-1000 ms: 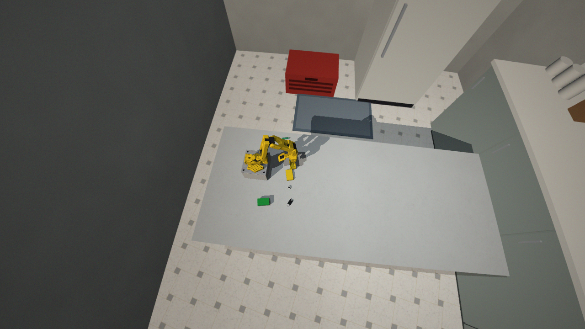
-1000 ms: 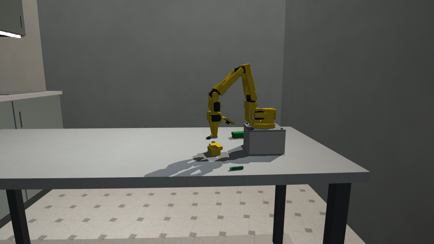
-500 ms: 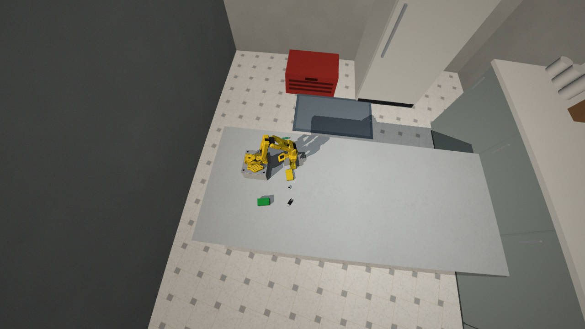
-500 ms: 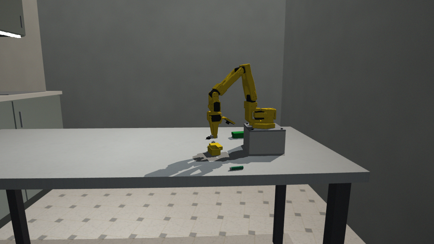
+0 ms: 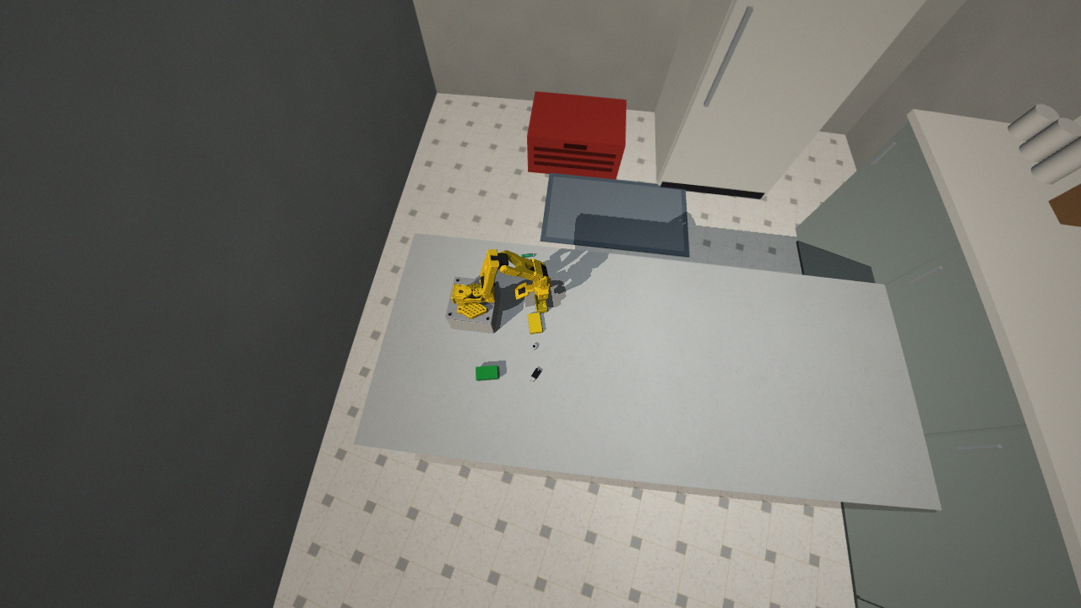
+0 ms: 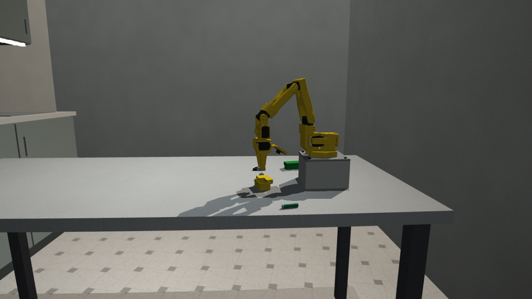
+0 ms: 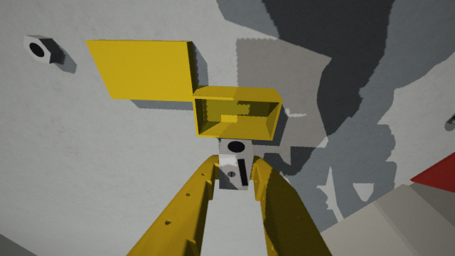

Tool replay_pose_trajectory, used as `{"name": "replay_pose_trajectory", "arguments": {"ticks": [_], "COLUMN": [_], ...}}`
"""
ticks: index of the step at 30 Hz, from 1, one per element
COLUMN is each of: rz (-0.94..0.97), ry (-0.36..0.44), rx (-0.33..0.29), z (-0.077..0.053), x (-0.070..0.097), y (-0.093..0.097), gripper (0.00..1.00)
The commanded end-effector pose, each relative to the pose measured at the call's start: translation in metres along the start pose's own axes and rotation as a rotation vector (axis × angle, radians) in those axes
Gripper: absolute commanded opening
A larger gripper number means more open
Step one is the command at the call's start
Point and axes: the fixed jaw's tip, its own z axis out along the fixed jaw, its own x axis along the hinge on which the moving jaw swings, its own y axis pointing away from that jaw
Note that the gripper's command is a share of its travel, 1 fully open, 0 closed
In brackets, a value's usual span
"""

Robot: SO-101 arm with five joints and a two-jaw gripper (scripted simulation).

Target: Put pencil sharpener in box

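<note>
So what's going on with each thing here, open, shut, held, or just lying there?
gripper: shut on the pencil sharpener
pencil sharpener: held above the table, just short of the box opening
yellow box: open, nothing visible inside
lid: off, lying flat beside the box
hex nut: lying loose on the table
</note>
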Motion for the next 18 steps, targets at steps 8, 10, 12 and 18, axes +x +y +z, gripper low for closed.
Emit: {"name": "replay_pose_trajectory", "arguments": {"ticks": [8, 10, 12, 18], "rz": [0.000, 0.000, 0.000, 0.000], "ry": [-0.003, -0.003, -0.003, -0.003], "rx": [0.001, 0.001, 0.001, 0.001], "z": [0.015, 0.017, 0.017, 0.022], "x": [0.000, 0.000, 0.000, -0.001], "y": [-0.002, -0.002, -0.002, -0.002], "gripper": [0.06, 0.06, 0.06, 0.06]}}
